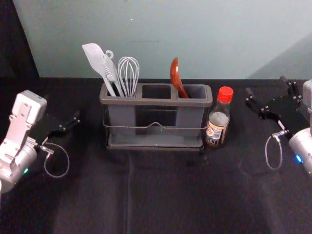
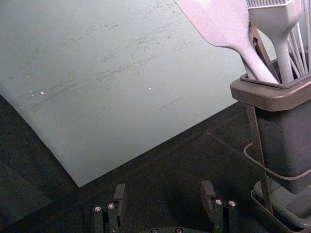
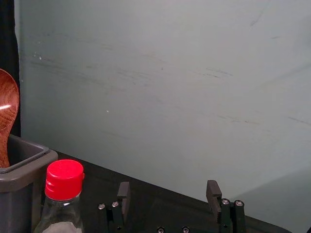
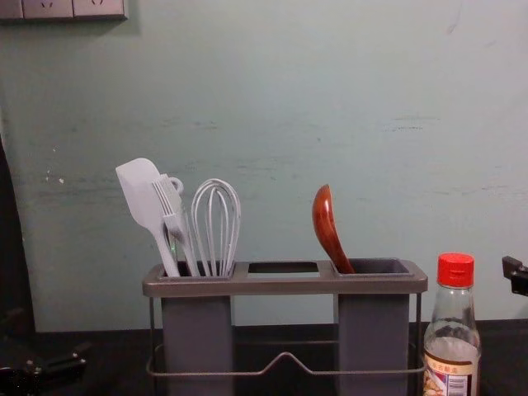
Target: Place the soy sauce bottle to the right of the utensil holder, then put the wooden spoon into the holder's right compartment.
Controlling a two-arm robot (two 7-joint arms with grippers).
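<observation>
Left gripper (image 1: 62, 107) and right gripper (image 1: 265, 86), both spread, flank the holder (image 1: 156, 102), spoon (image 1: 174, 73) in its right compartment, bottle (image 1: 217, 127) just to its right.

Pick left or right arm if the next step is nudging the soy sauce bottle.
Right, probably: its open claw is on the same side of the holder as the bottle; the left claw is past the opposite end.
</observation>
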